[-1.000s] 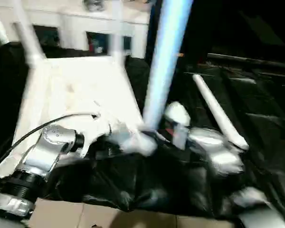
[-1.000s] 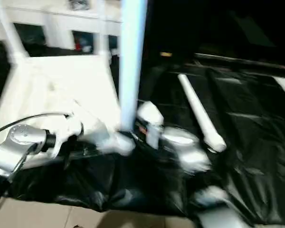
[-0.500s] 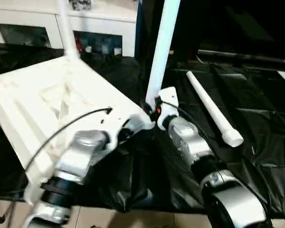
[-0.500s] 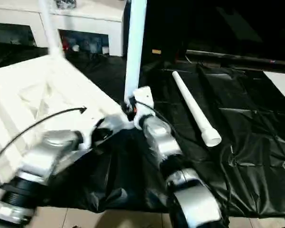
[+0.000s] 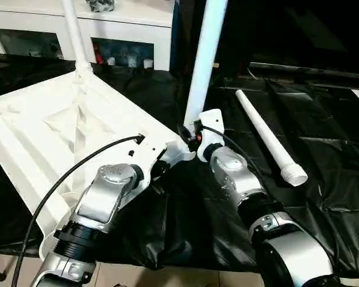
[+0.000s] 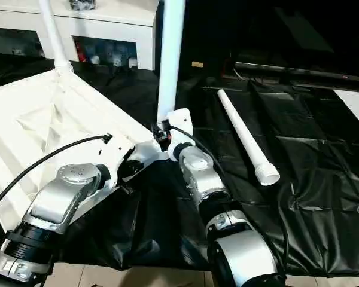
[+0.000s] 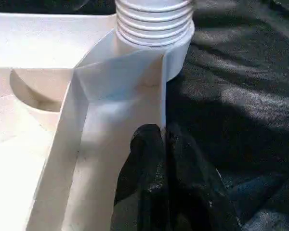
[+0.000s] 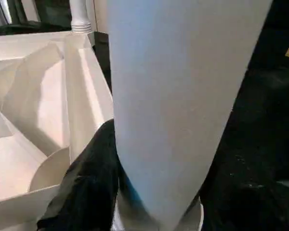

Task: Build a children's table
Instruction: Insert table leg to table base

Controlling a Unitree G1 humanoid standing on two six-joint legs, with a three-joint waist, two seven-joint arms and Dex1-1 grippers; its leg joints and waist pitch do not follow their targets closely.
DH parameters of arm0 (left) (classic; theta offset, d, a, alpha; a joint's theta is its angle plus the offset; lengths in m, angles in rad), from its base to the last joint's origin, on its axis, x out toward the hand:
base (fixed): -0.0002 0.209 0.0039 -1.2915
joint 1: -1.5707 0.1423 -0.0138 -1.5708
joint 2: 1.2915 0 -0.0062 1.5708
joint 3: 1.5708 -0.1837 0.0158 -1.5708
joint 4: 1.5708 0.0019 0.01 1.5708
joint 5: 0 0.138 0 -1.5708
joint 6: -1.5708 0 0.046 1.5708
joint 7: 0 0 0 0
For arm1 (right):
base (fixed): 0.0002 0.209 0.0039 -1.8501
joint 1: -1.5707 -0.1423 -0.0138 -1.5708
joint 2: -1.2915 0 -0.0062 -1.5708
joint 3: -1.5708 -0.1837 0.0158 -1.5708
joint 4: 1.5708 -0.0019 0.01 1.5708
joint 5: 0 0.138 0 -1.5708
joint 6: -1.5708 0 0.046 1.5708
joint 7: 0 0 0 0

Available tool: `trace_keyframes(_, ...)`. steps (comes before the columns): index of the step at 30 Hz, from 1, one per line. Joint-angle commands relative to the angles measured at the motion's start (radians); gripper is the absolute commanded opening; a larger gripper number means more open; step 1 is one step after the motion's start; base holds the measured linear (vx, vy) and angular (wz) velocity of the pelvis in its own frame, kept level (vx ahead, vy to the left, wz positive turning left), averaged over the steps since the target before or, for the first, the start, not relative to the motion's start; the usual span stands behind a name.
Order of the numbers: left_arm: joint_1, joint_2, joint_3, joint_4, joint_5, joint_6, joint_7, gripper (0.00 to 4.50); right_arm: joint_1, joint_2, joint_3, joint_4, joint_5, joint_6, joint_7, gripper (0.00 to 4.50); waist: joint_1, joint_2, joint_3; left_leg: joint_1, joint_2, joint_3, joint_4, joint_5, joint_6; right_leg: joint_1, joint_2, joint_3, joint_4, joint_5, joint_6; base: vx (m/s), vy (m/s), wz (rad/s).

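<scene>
Right wrist view: right gripper (image 8: pixel 149 202) clamped on upright leg (image 5: pixel 204 60) | left gripper (image 7: pixel 166 144) pinched on tabletop rim (image 7: pixel 135 91) | leg to be kept vertical, twisted fully into corner socket (image 7: pixel 154 29)

Upturned white table top (image 5: pixel 60 128) lies ribbed side up on black sheeting (image 5: pixel 323 179). Right gripper (image 5: pixel 190 136) meets an upright leg (image 5: pixel 204 57) at the near corner. Another leg (image 5: pixel 73 33) stands at the far corner, a loose leg (image 5: pixel 269 136) lies apart.
</scene>
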Motion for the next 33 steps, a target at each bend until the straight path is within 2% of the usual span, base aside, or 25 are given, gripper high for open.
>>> trace_keyframes(1, -0.029, 0.004, 0.004, -0.037, -0.001, -0.041, -0.003, 0.00, 0.035, 0.004, 0.003, 0.064, 0.002, 0.043, 0.021, 2.76, 0.006, 0.023, -0.058, 0.003, 0.023, -0.008, -0.068, -0.307, -0.008, 0.040, -0.072, 0.051, -0.081, -0.261, -0.162, 0.000, 0.000, 0.00)
trace_keyframes(2, -0.029, 0.004, 0.004, -0.037, -0.001, -0.041, -0.003, 0.00, 0.035, 0.004, 0.003, 0.064, 0.002, 0.043, 0.021, 2.76, 0.005, 0.022, -0.059, 0.000, 0.024, -0.008, -0.068, -0.293, -0.008, 0.043, -0.072, 0.051, -0.076, -0.244, -0.166, 0.000, 0.000, 0.00)
trace_keyframes(3, -0.026, 0.011, -0.005, -0.039, -0.004, -0.050, -0.017, 0.00, 0.029, 0.003, -0.004, 0.065, 0.002, 0.039, 0.031, 3.01, 0.005, 0.026, -0.057, 0.001, 0.023, -0.007, -0.068, -0.294, -0.005, 0.042, -0.072, 0.051, -0.079, -0.251, -0.168, 0.000, 0.000, 0.00)
trace_keyframes(8, -0.020, 0.037, -0.022, -0.042, -0.026, -0.079, -0.068, 0.00, 0.016, -0.011, -0.017, 0.043, 0.009, 0.036, 0.088, 3.45, 0.006, 0.027, -0.059, 0.000, 0.023, -0.007, -0.066, -0.279, -0.002, 0.044, -0.073, 0.051, -0.078, -0.243, -0.174, 0.000, 0.000, 0.00)
trace_keyframes(12, -0.012, 0.072, -0.035, -0.039, -0.045, -0.122, -0.132, 0.00, 0.024, -0.043, -0.007, -0.015, 0.014, 0.044, 0.160, 3.68, 0.010, 0.033, -0.064, -0.004, 0.023, -0.004, -0.061, -0.213, 0.011, 0.051, -0.072, 0.052, -0.065, -0.138, -0.208, 0.000, 0.000, 0.00)
trace_keyframes(14, -0.012, 0.077, -0.034, -0.036, -0.051, -0.127, -0.145, 0.00, 0.028, -0.051, -0.004, -0.030, 0.012, 0.045, 0.175, 3.83, 0.012, 0.033, -0.066, -0.004, 0.024, -0.002, -0.058, -0.188, 0.018, 0.051, -0.072, 0.052, -0.061, -0.100, -0.218, 0.000, 0.000, 0.00)
trace_keyframes(15, -0.010, 0.086, -0.025, -0.028, -0.070, -0.140, -0.178, 0.00, 0.046, -0.078, 0.011, -0.074, 0.007, 0.040, 0.231, 3.83, 0.016, 0.038, -0.067, -0.005, 0.024, 0.000, -0.055, -0.148, 0.031, 0.052, -0.069, 0.052, -0.054, -0.033, -0.232, 0.000, 0.000, 0.00)
trace_keyframes(17, -0.012, 0.097, -0.020, -0.015, -0.084, -0.162, -0.211, 0.00, 0.068, -0.109, 0.024, -0.124, 0.011, 0.037, 0.298, 3.83, 0.024, 0.042, -0.066, -0.005, 0.024, 0.001, -0.054, -0.146, 0.041, 0.054, -0.068, 0.051, -0.054, -0.020, -0.235, 0.000, 0.000, 0.00)
trace_keyframes(22, -0.020, 0.133, -0.030, 0.021, -0.105, -0.219, -0.288, 0.00, 0.129, -0.187, 0.056, -0.241, 0.026, 0.061, 0.458, 3.83, 0.036, 0.040, -0.064, -0.001, 0.026, 0.001, -0.055, -0.171, 0.038, 0.055, -0.070, 0.053, -0.059, -0.063, -0.228, 0.000, 0.000, 0.00)
trace_keyframes(23, -0.030, 0.153, -0.038, 0.044, -0.117, -0.255, -0.336, 0.00, 0.163, -0.235, 0.079, -0.297, 0.027, 0.075, 0.543, 3.83, 0.040, 0.052, -0.060, 0.000, 0.022, 0.000, -0.056, -0.194, 0.034, 0.052, -0.066, 0.051, -0.067, -0.098, -0.222, 0.000, 0.000, 0.00)
trace_keyframes(24, -0.034, 0.160, -0.038, 0.054, -0.127, -0.257, -0.360, 0.00, 0.178, -0.255, 0.089, -0.320, 0.032, 0.083, 0.583, 3.83, 0.042, 0.048, -0.060, 0.003, 0.024, 0.001, -0.055, -0.213, 0.027, 0.052, -0.068, 0.053, -0.067, -0.124, -0.217, 0.000, 0.000, 0.00)
trace_keyframes(26, -0.040, 0.172, -0.042, 0.071, -0.141, -0.287, -0.412, 0.00, 0.205, -0.288, 0.107, -0.363, 0.035, 0.096, 0.640, 3.83, 0.051, 0.049, -0.060, 0.006, 0.024, 0.002, -0.055, -0.219, 0.027, 0.051, -0.070, 0.054, -0.071, -0.147, -0.212, 0.000, 0.000, 0.00)
trace_keyframes(28, -0.042, 0.188, -0.053, 0.085, -0.155, -0.315, -0.473, 0.00, 0.229, -0.317, 0.126, -0.410, 0.043, 0.120, 0.703, 3.83, 0.052, 0.056, -0.059, 0.003, 0.024, 0.001, -0.055, -0.212, 0.028, 0.051, -0.069, 0.054, -0.070, -0.147, -0.217, 0.000, 0.000, 0.00)
trace_keyframes(29, -0.042, 0.193, -0.057, 0.089, -0.157, -0.323, -0.487, 0.00, 0.235, -0.323, 0.132, -0.422, 0.045, 0.125, 0.718, 3.83, 0.053, 0.052, -0.060, 0.002, 0.023, 0.000, -0.055, -0.211, 0.030, 0.054, -0.070, 0.053, -0.071, -0.155, -0.212, 0.000, 0.000, 0.00)
trace_keyframes(33, -0.051, 0.218, -0.077, 0.121, -0.155, -0.382, -0.558, 0.00, 0.257, -0.352, 0.156, -0.468, 0.024, 0.124, 0.747, 3.83, 0.054, 0.058, -0.060, 0.005, 0.026, -0.001, -0.056, -0.216, 0.024, 0.050, -0.071, 0.053, -0.073, -0.176, -0.211, 0.000, 0.000, 0.00)
